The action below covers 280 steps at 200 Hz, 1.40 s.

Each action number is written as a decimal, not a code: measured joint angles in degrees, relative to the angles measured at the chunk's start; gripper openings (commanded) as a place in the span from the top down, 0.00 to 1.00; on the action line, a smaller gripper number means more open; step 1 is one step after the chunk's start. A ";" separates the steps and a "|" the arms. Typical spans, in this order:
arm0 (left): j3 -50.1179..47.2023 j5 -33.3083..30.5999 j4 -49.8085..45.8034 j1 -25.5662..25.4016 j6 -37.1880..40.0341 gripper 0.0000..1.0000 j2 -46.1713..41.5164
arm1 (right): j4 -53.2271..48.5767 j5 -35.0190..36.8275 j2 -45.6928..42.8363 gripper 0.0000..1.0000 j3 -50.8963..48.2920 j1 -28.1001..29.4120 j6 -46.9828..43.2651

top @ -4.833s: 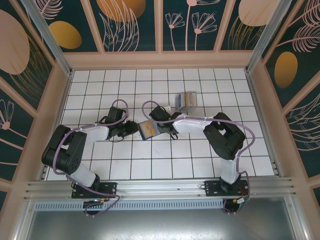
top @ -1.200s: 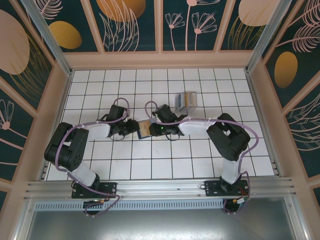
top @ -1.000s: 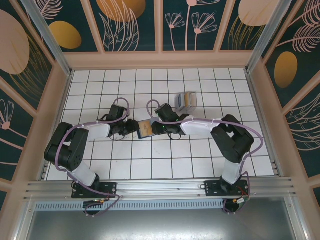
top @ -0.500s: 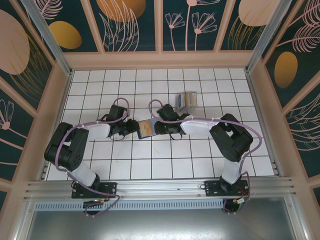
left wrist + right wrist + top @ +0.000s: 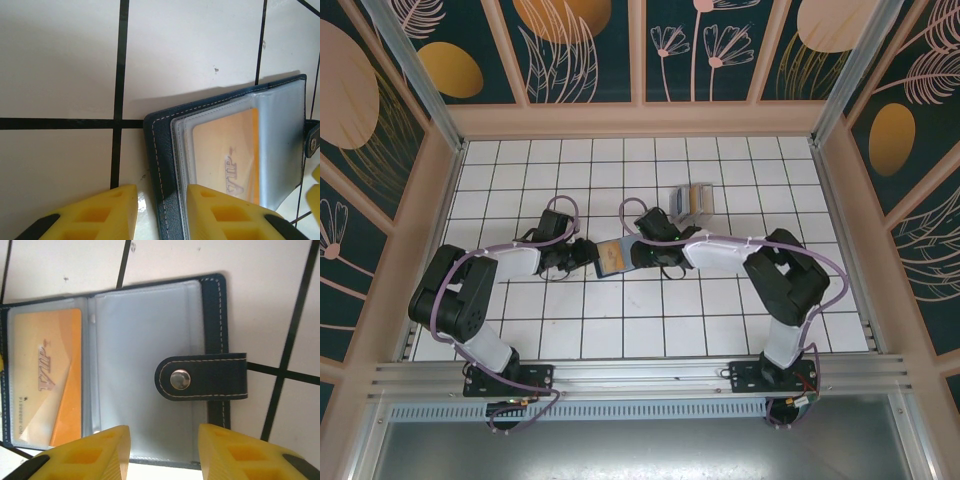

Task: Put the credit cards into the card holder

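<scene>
Navy wallet (image 5: 610, 256) lies open on white tiles between left gripper (image 5: 582, 256) and right gripper (image 5: 633, 254); a clear tray (image 5: 692, 203) sits well behind. Left wrist: fingers (image 5: 100, 215) straddle the wallet's edge, grip unclear. Right wrist: jaws spread above the wallet, 1 orange card (image 5: 47, 375) sleeved inside.

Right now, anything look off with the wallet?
The card holder lies open; its snap strap is folded inward across the empty clear pocket, likely in the way of another card. The orange card sits straight in its sleeve.
</scene>
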 measured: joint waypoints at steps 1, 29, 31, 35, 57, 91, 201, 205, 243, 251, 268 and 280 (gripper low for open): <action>0.00 0.00 0.00 0.00 0.00 0.67 0.00 | 0.00 0.07 -0.09 0.59 0.00 0.00 0.02; 0.00 0.00 0.00 0.00 0.00 0.67 0.00 | -0.02 0.31 -0.26 0.59 -0.22 0.00 0.02; 0.00 0.00 0.00 0.00 0.00 0.67 0.00 | 0.00 0.31 -0.26 0.59 -0.28 0.00 0.02; 0.00 0.00 0.00 0.00 0.00 0.67 0.00 | 0.04 0.28 -0.26 0.59 -0.37 0.00 0.04; 0.00 0.00 0.00 0.00 0.00 0.67 0.00 | 0.07 0.28 0.28 0.59 -0.70 0.07 0.46; 0.00 0.00 0.00 0.00 0.00 0.67 0.00 | 0.31 0.26 1.99 0.61 -0.72 0.11 0.46; 0.00 0.02 0.04 0.00 0.00 0.67 0.00 | -1.99 0.98 3.21 0.70 1.97 1.70 -0.57; 0.00 0.00 0.07 0.00 0.00 0.67 0.00 | -2.32 1.05 3.23 0.71 2.23 1.88 -0.66; 0.00 0.02 0.11 0.00 0.00 0.67 0.00 | -3.28 2.10 3.23 0.66 3.17 2.73 -0.94; 0.00 0.02 0.11 0.00 0.00 0.67 0.00 | -3.43 2.32 3.30 0.64 3.17 2.80 -0.90; 0.00 0.02 0.13 0.00 0.00 0.67 0.00 | -3.85 2.91 3.52 0.61 3.17 2.91 -1.11; 0.00 0.02 0.13 0.00 0.00 0.67 0.00 | -4.11 3.39 3.61 0.61 3.17 3.02 -1.09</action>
